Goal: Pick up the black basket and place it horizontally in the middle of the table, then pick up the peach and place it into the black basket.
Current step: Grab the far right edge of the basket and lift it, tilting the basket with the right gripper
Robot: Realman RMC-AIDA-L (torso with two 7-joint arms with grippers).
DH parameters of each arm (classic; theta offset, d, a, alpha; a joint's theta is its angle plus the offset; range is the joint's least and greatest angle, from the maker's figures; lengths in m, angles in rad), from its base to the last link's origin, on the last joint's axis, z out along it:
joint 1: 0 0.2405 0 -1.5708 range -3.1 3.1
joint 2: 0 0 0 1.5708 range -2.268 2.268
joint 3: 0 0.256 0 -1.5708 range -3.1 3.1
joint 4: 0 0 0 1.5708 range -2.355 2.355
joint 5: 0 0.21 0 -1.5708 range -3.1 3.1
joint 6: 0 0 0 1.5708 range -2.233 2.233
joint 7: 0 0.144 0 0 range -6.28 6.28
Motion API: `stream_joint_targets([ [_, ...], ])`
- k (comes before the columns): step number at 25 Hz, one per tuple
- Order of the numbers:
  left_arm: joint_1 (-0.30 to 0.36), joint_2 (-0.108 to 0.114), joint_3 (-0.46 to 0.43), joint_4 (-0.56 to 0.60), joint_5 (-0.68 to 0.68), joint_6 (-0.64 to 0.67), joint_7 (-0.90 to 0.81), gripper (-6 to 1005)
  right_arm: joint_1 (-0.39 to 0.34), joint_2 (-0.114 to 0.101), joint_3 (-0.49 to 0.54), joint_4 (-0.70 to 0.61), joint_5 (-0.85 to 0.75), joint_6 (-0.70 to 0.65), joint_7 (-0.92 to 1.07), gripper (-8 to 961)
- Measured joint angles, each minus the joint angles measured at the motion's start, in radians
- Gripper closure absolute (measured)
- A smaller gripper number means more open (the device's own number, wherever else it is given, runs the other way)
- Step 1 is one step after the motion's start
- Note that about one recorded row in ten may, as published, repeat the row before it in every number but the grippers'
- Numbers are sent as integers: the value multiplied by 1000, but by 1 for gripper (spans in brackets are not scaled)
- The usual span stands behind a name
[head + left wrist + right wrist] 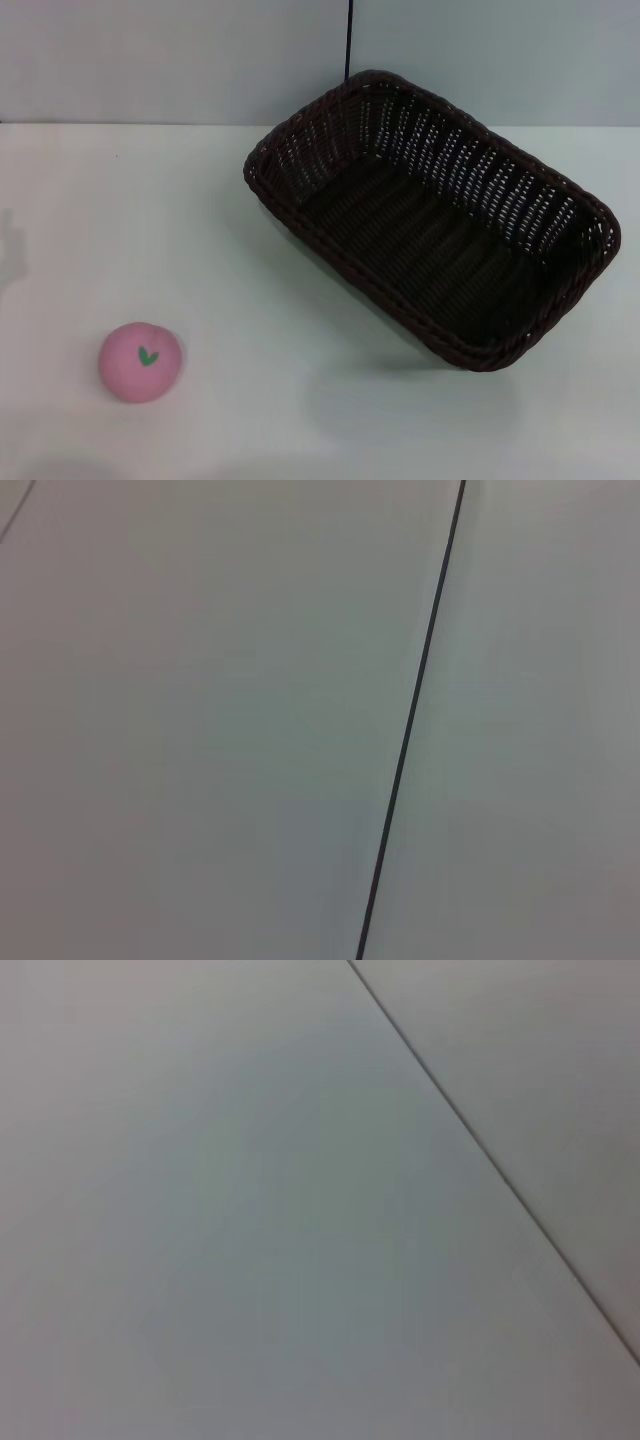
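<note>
The black basket [435,215] lies on the white table [250,380] at the right, turned diagonally, its open side up and empty. The peach [139,361], pink with a small green leaf mark, sits on the table at the front left, well apart from the basket. Neither gripper shows in the head view. Both wrist views show only a plain pale surface crossed by a thin dark line.
A pale wall runs behind the table's far edge, with a thin dark vertical seam [348,40] above the basket. A faint shadow falls on the table at the far left edge [10,250].
</note>
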Motion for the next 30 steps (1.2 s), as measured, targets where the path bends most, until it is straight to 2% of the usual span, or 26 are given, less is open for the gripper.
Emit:
stream_joint_targets([
  [8, -14, 2, 19, 17, 9, 3, 43, 491, 15, 0, 18, 2, 0, 1, -66, 150],
  [12, -13, 2, 37, 9, 10, 3, 42, 369, 9, 1, -5, 3, -10, -17, -56, 150],
  [14, -14, 3, 76, 10, 11, 2, 42, 300, -1, -4, -92, -54, -62, -36, -7, 150],
  [15, -14, 3, 76, 10, 11, 2, 42, 266, -1, -4, -92, -54, -62, -36, -7, 150],
  [16, -20, 6, 115, 18, 11, 1, 41, 232, -9, -6, -179, -150, -125, -41, 78, 150],
  [18, -23, 7, 128, 21, 12, 0, 41, 198, -12, -7, -215, -201, -155, -41, 131, 150],
  [19, -27, 8, 141, 26, 12, 1, 41, 180, -18, -15, -289, -334, -241, -44, 288, 150],
  [20, -27, 8, 141, 26, 12, 1, 41, 163, -20, -25, -323, -402, -289, -51, 376, 150],
  [21, -28, 8, 143, 27, 11, 1, 41, 146, -21, -38, -354, -453, -332, -63, 463, 151],
  [22, -28, 7, 144, 27, 12, 2, 41, 146, -21, -38, -354, -453, -332, -63, 463, 151],
  [23, -28, 7, 144, 27, 11, 2, 41, 146, -13, -76, -408, -557, -436, -114, 652, 151],
  [24, -28, 6, 146, 27, 12, 2, 40, 146, -2, -96, -427, -606, -490, -150, 728, 151],
  [25, -28, 6, 146, 27, 12, 2, 40, 146, -2, -96, -427, -606, -490, -150, 728, 151],
  [26, -28, 6, 147, 28, 12, 2, 40, 146, 15, -119, -440, -657, -557, -194, 813, 151],
  [28, -28, 6, 147, 28, 12, 2, 40, 146, 59, -150, -450, -736, -669, -266, 928, 151],
  [29, -28, 6, 148, 28, 11, -2, 39, 147, 120, -177, -455, -812, -813, -355, 1036, 151],
  [30, -28, 6, 148, 28, 11, -2, 39, 147, 120, -177, -455, -812, -813, -355, 1036, 151],
])
